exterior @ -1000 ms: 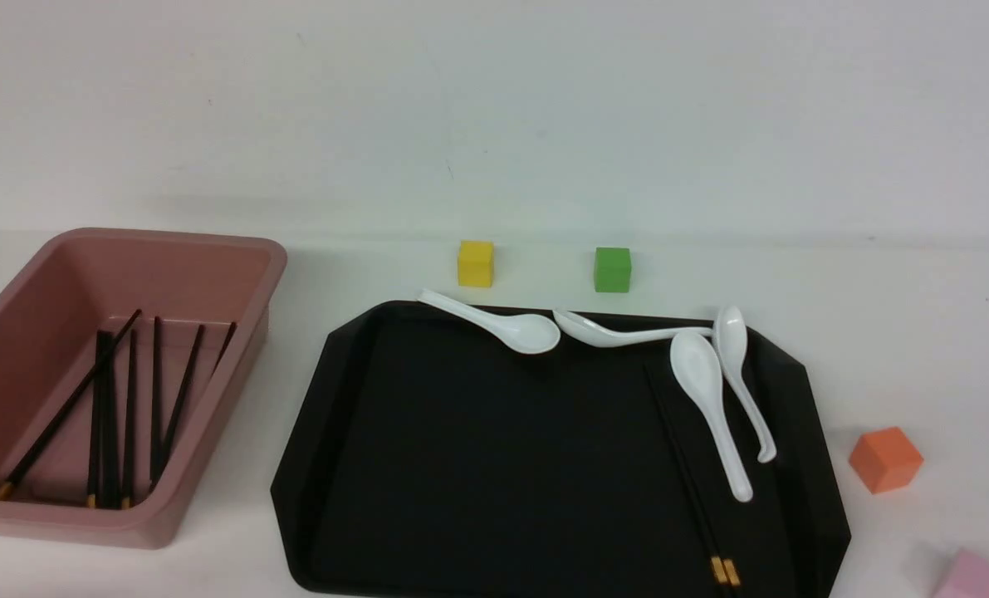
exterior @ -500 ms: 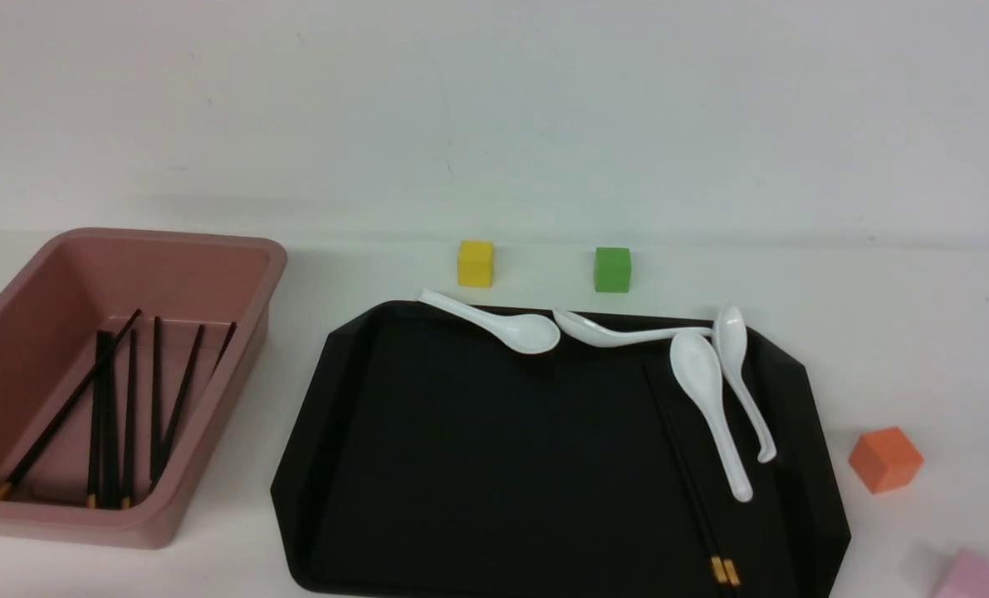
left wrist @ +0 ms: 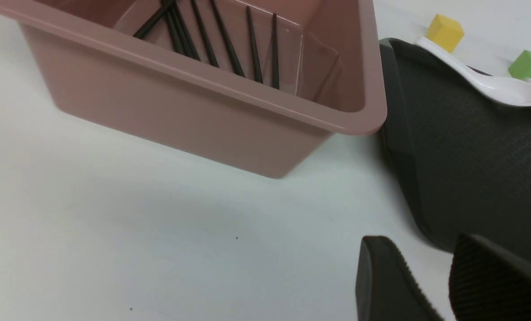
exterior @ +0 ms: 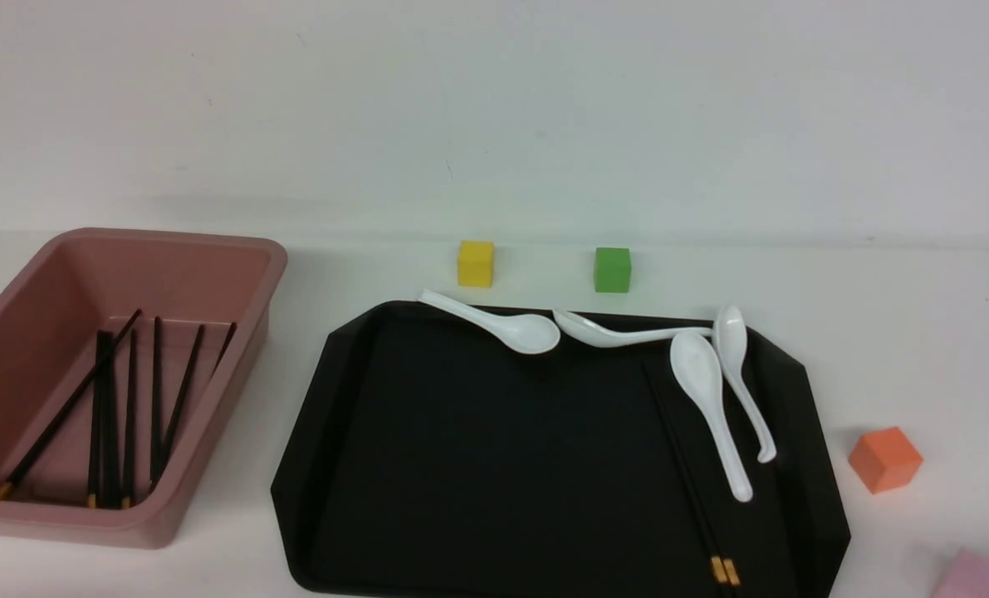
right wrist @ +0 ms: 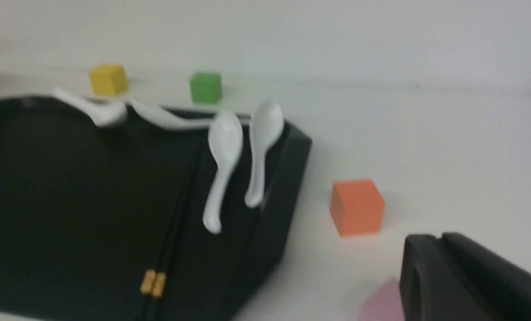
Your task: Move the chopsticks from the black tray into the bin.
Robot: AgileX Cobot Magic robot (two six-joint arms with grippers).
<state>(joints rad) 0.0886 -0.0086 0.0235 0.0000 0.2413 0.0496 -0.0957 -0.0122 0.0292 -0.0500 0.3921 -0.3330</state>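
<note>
"What's nearest?"

"The left gripper [left wrist: 423,238], its fingers parted with nothing between them. The right gripper's [right wrist: 437,236] tips look close together; I can't tell whether they're clenched."

"And the chopsticks [exterior: 683,465]?"

"Two lie side by side in the black tray [exterior: 494,473], toward its right side. Their gold-banded ends are nearest us, and their long axes run away, leaning slightly left toward the plain tips."

"Any in the bin [exterior: 62,531]?"

"Yes, several, over on the left. Most point roughly away from us; one slants across others, gold end at the near left."

"Farther off?"

"White spoons [exterior: 527,334] at the tray's far side and right, then yellow [exterior: 475,264] and green blocks [exterior: 612,270] beyond."
</note>
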